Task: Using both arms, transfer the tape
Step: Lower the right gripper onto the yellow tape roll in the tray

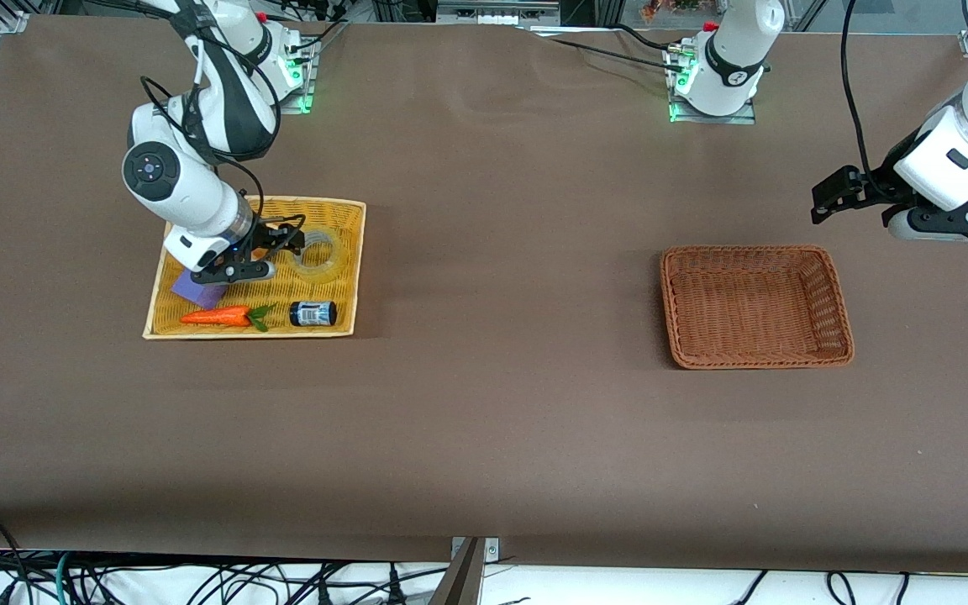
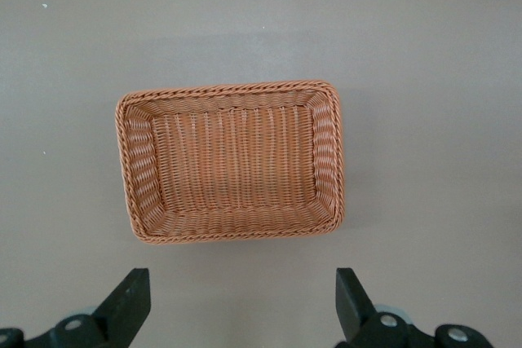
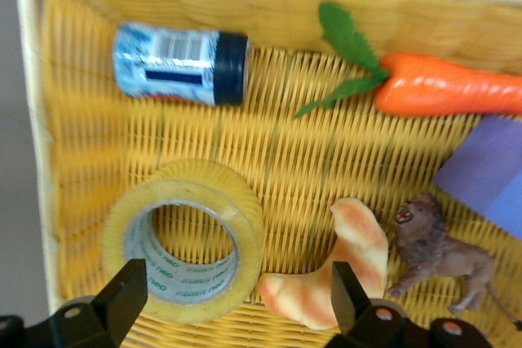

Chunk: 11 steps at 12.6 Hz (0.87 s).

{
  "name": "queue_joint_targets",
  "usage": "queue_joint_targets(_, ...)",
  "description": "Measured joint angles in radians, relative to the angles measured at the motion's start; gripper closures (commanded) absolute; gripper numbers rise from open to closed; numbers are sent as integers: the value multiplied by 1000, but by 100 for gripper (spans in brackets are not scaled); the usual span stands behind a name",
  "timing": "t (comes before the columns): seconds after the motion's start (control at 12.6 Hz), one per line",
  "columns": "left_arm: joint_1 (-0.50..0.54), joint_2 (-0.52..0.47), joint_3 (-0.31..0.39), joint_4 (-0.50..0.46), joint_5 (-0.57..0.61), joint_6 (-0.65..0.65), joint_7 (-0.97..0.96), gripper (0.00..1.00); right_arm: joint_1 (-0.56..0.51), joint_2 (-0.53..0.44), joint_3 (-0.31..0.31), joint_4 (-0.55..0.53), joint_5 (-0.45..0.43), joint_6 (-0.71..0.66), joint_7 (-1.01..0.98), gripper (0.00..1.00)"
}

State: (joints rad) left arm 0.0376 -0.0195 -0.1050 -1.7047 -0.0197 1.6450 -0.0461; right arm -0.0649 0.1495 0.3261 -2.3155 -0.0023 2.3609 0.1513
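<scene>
Front view: the ring-shaped roll of yellowish clear tape (image 1: pixel 319 255) is still lying in the flat yellow woven tray (image 1: pixel 341 311) toward the right arm's end of the table, so basically nothing's been transferred yet. The right gripper (image 1: pixel 278 245) hangs low over the tray just beside the roll, fingers spread, nothing in them. The left gripper (image 1: pixel 828 202) waits in the air near the brown wicker basket (image 1: pixel 839 302), which looks empty.

Left wrist view: just that basket (image 2: pixel 228 91) below, and the left gripper's (image 2: pixel 243 303) fingers wide apart with nothing between them.

Right wrist view: the tape (image 3: pixel 186 238) sits flat, partly between the right gripper's (image 3: pixel 236 299) spread fingers, with a toy croissant (image 3: pixel 342 270) touching it. There's also a small dark labelled jar (image 3: pixel 179 65), a plastic carrot (image 3: pixel 449 85), a lion figure (image 3: pixel 440 250) and a purple block (image 3: pixel 489 173).

My read: the grab, the handover and the drop are all still to do.
</scene>
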Motion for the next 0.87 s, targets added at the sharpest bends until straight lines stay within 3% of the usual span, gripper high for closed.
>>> queue_joint_targets(0.32,0,0,0,0,0,0,0,0,0,53,0,-93,0,150,0,7)
queue_joint_targets(0.4,0,0,0,0,0,0,0,0,0,70,0,-96,0,171,0,15)
queue_joint_targets(0.47,0,0,0,0,0,0,0,0,0,87,0,-96,0,193,0,29)
queue_joint_targets(0.71,0,0,0,0,0,0,0,0,0,115,0,-96,0,221,0,98)
queue_joint_targets(0.87,0,0,-1,0,0,0,0,0,0,117,-1,-95,0,221,0,100)
